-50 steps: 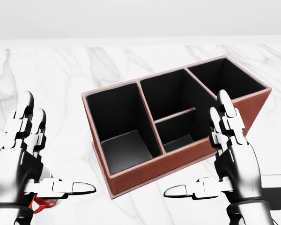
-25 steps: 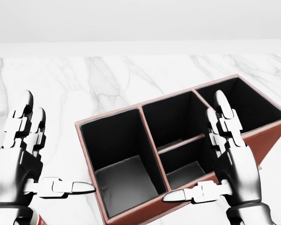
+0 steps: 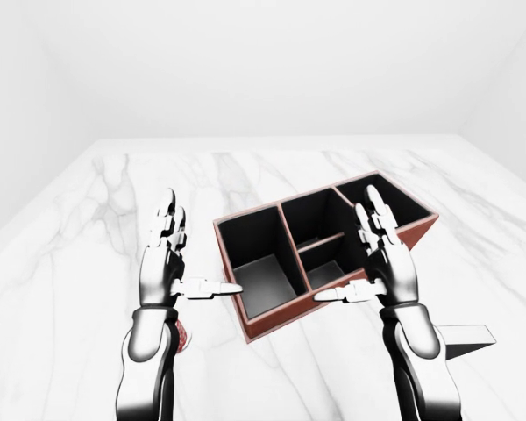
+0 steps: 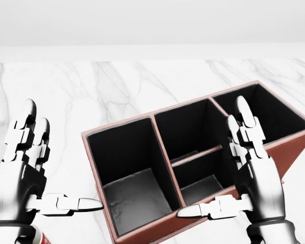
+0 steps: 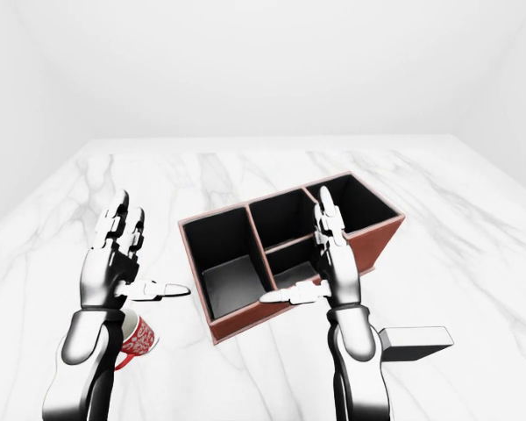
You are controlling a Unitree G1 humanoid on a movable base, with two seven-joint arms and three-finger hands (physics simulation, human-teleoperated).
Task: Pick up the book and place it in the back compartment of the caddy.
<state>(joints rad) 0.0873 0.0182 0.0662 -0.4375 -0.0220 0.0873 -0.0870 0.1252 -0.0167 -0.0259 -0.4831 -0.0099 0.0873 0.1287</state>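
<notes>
The caddy (image 4: pixel 119 128) is a red-brown box with black insides, lying slantwise on the marble table. It has a large compartment at the left, two small ones in the middle and one at the upper right; all look empty. The book (image 5: pixel 416 340) is a flat grey slab lying on the table at the lower right, beside my right forearm; the head view does not show it. My left hand (image 4: pixel 58 162) is open and empty, left of the caddy. My right hand (image 4: pixel 213 160) is open and empty, raised in front of the caddy's right half.
A red patterned mug (image 5: pixel 138 333) stands on the table under my left forearm, left of the caddy. The white marble table (image 3: pixel 88 228) stretches wide to the left and top, with bare white walls beyond.
The head view has shifted: the caddy sits lower and larger, and the book and most of the mug have slid out at the bottom. Both hands hold the same open pose.
</notes>
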